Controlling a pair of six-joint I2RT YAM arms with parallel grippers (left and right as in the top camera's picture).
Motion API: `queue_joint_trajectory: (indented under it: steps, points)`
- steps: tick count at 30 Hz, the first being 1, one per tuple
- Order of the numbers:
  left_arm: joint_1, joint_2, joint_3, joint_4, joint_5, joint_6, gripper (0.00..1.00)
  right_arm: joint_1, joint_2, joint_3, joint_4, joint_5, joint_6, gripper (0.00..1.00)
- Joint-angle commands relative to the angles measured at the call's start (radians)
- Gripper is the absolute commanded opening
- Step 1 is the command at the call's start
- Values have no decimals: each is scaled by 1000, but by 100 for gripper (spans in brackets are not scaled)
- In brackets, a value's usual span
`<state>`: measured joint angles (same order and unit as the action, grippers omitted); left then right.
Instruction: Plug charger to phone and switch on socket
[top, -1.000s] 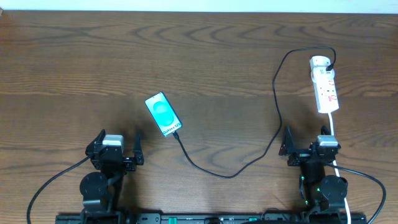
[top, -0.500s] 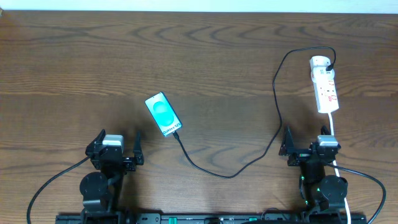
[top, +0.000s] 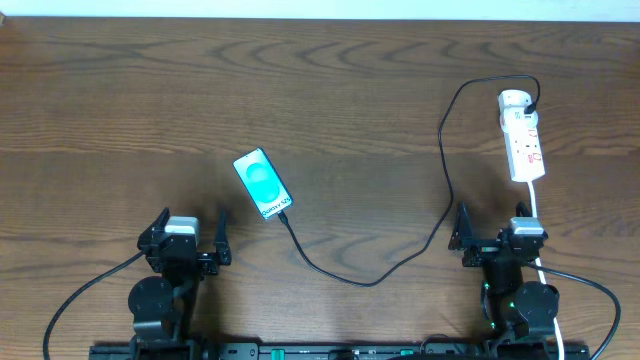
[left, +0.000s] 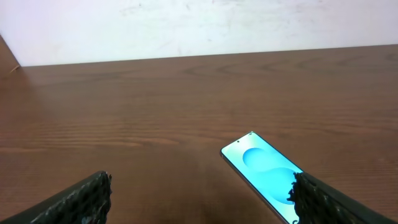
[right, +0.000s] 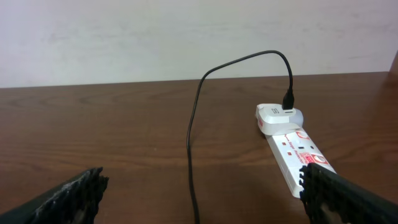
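Observation:
The phone (top: 263, 183) lies on the table left of centre, teal screen up; it also shows in the left wrist view (left: 261, 171). The black charger cable (top: 445, 150) runs from an adapter at the top of the white socket strip (top: 523, 135), curves down and left, and its tip meets the phone's lower end (top: 285, 213). The right wrist view shows the cable (right: 191, 130) and the socket (right: 292, 146). My left gripper (top: 188, 240) is open and empty, below-left of the phone. My right gripper (top: 497, 232) is open and empty, just below the socket.
The socket's white cord (top: 540, 255) runs down past the right arm to the table's front edge. A pale wall borders the table's far edge (top: 320, 10). Black arm cables loop at the front left (top: 75, 300) and front right (top: 600, 290).

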<state>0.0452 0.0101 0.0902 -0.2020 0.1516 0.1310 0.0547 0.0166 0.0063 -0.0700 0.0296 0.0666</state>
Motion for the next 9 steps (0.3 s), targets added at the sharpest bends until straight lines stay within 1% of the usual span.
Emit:
queue_joint_trajectory:
  steps: [1,9]
  points:
    - [5,-6,-16,0,6,-8,93,-10,-10,-1,-5,-9,-12,99]
    - [5,-6,-16,-16,6,-8,93,-10,-10,-1,-5,-9,-12,99]
